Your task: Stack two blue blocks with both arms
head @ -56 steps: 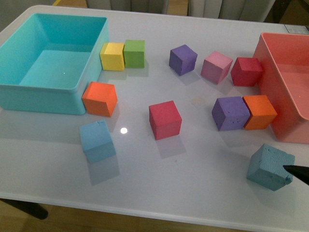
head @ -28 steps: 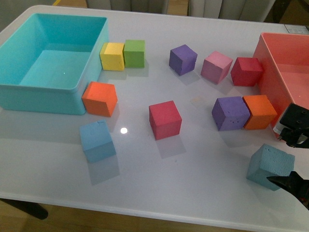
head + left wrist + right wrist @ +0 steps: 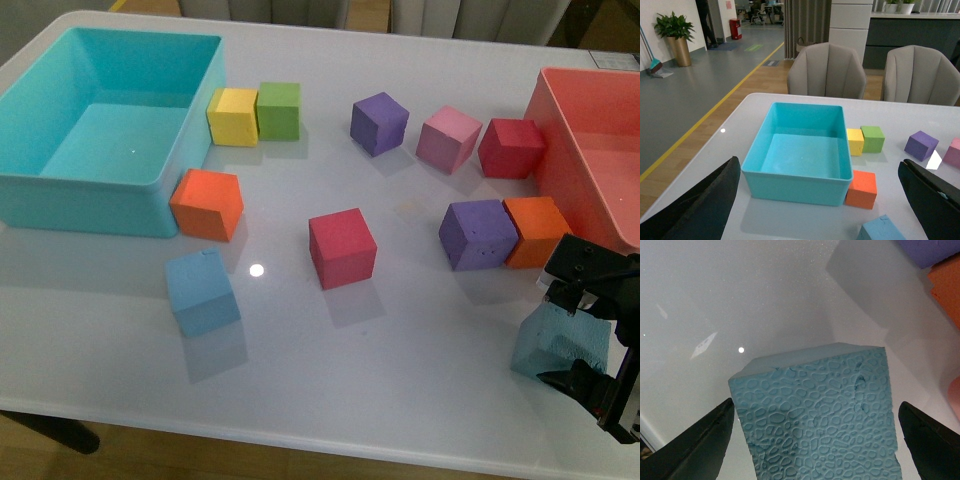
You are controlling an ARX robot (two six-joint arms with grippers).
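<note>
The paler sky-blue block [image 3: 203, 292] lies on the white table at the front left, and its top corner shows in the left wrist view [image 3: 880, 229]. The duller blue block [image 3: 548, 338] lies at the front right, near the table's edge. My right gripper [image 3: 562, 333] is open, with one finger on each side of this block. In the right wrist view the block [image 3: 810, 385] fills the gap between the open fingers of the right gripper [image 3: 816, 410]. My left gripper [image 3: 819, 167] is open and empty. It is above and in front of the sky-blue block and is out of the front view.
A large turquoise bin [image 3: 90, 195] stands at the back left and a pink bin [image 3: 560, 140] at the right. An orange cube [image 3: 207, 204] is just beyond the sky-blue block. A red cube [image 3: 342, 248], a purple cube [image 3: 477, 234] and an orange cube [image 3: 537, 231] lie mid-table. Several more cubes lie farther back.
My right gripper has come in from the lower right edge and now straddles the duller blue block. No block has moved.
</note>
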